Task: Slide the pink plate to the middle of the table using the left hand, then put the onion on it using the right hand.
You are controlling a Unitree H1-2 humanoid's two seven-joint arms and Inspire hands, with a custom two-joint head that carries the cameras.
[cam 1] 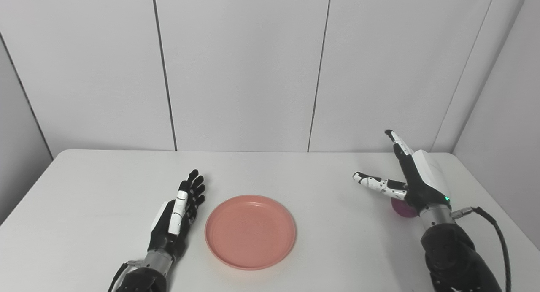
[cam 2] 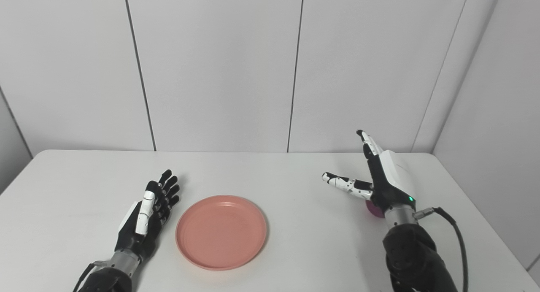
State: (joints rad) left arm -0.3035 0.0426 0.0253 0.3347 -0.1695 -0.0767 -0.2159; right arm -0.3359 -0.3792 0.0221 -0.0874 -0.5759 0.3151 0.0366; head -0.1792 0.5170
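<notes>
A: Where does the pink plate (cam 1: pixel 250 231) sit?

B: It lies flat on the white surface (cam 1: pixel 295 174), near the front edge and close to the middle, a little toward the 7 o'clock side of centre. Nothing rests on it.

A: And the left hand (cam 1: pixel 179 214)?

B: It lies just beside the plate, at the plate's 9 o'clock. The fingers are stretched out and apart, pointing toward 12 o'clock, and the hand holds nothing. Whether its side touches the plate's rim cannot be told; a thin strip of surface seems to show between them.

A: What of the right hand (cam 1: pixel 411 178)?

B: It stands well apart from the plate, out at the plate's 2 o'clock, near the right edge of the surface. Its fingers are spread wide: some point up and away, and the thumb (cam 1: pixel 375 184) reaches toward 9 o'clock. It grips nothing.

A: Is the onion (cam 1: pixel 400 209) visible?

B: Only partly. A rounded purple-pink piece of it shows on the surface beneath the right hand, beside the wrist. The hand hides the rest, and contact between them cannot be told.
</notes>
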